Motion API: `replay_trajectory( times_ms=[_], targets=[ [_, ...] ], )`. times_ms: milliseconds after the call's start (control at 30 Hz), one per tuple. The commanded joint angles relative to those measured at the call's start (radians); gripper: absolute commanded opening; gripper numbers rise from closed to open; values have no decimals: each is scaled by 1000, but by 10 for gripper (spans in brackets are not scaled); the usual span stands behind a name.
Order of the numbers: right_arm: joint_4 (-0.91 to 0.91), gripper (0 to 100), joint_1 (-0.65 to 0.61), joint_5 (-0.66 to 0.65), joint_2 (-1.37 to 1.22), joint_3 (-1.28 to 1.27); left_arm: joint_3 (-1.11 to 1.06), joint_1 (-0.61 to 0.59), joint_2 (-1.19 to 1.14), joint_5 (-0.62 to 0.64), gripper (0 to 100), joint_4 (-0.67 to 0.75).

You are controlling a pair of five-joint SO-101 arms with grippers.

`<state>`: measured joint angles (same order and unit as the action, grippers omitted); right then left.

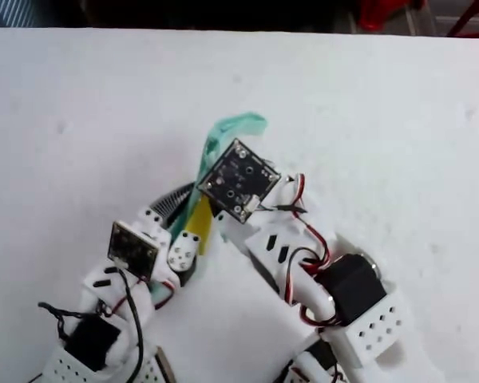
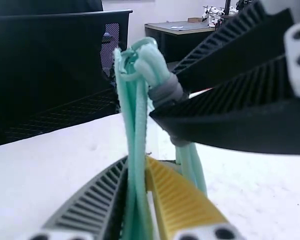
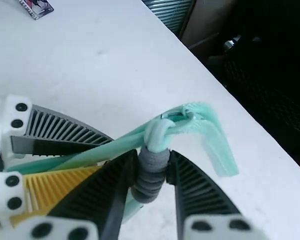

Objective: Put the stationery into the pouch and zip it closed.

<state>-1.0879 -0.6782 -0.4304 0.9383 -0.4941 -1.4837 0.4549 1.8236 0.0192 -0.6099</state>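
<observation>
High view, table: two arms come in from the near edge of the white table [image 1: 367, 96], and their grippers meet near its middle.
Left gripper: the left gripper [image 2: 137, 164] has its grey finger [image 2: 90, 210] and yellow finger [image 2: 185, 205] pressed flat against either side of the pouch, clamping it between them.
Pouch: the mint-green pouch [image 1: 235, 128] is thin and stands on edge between the two grippers. One end sticks out past the right arm's camera board [image 1: 239, 179] and curls over.
Pouch contents: the pouch is seen edge-on with its sides pressed together, so what lies inside cannot be told.
Zip pull: the grey zip pull [image 3: 150, 175] carries a pale green loop [image 3: 159, 135] and sits on the pouch's upper edge, near the curled end.
Zip: whether it is drawn fully closed cannot be told.
Right gripper: the right gripper [image 3: 151, 160] has its black fingers [image 3: 200, 195] pinched on the zip pull from both sides, just beside the left gripper's fingertips.
</observation>
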Motion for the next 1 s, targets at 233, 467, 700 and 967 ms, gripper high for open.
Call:
replay_trajectory(
  times_ms=[233,467,700,967],
  targets=[
    [18,18,-7,-48,19,48,58,-1,-7,0,79,-43],
    [-73,19,-44,-126,8,186,321,-5,-7,2,211,-391],
    [-206,19,-113,-150,8,290,331,-5,-7,0,210,-407],
    [-377,19,-166,-222,8,410,339,-2,-7,-2,46,-381]
  ],
)
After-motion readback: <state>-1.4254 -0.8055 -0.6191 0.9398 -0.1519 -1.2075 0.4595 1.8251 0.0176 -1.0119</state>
